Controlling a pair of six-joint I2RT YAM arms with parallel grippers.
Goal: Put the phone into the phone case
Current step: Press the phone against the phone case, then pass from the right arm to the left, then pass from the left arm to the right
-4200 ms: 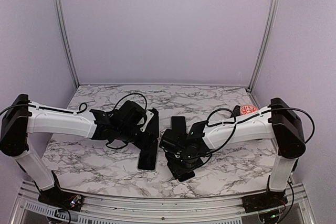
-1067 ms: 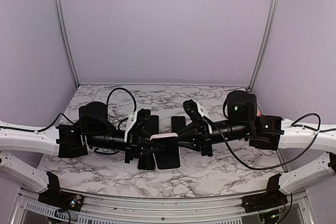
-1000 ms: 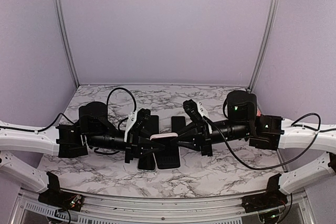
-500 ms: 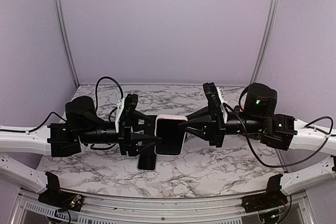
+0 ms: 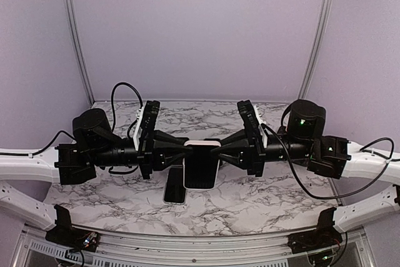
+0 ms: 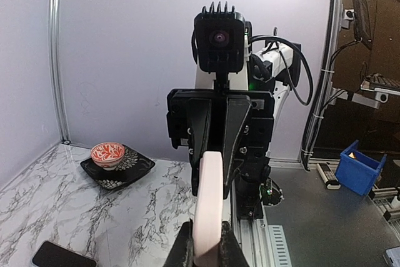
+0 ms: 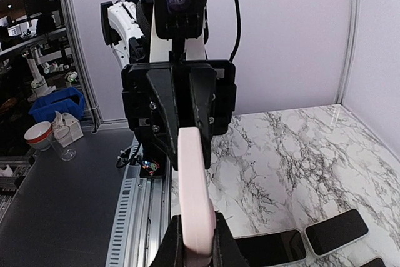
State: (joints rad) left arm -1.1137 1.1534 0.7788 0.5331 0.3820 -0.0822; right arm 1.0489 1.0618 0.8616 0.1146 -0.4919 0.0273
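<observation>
**Phone case held aloft between two pincers**

Phone case (image 5: 201, 166), pale pink at the rim and dark across its broad face, hangs above the middle of the counter (image 5: 269, 207), clear of the marble surface. The left pincer (image 5: 183, 157) is clamped on the case's left edge. The right pincer (image 5: 219, 153) is clamped on its right edge. The two arms reach in from opposite sides and meet nose to nose at the case.

In the overhead view the case stands with its short end uppermost and its dark face turned toward the camera. Whether a phone sits inside it cannot be told. In each wrist view the case (image 6: 208, 207) (image 7: 192, 186) appears edge-on as a narrow pink strip that rises from between that pincer's own fingers toward the opposite pincer.

A black phone (image 5: 175, 189) lies flat on the counter, below the case and slightly to its left and nearer; the case hides part of it. At the far right of the counter a red-patterned bowl (image 6: 107, 152) rests on a dark square plate (image 6: 134, 168).
</observation>
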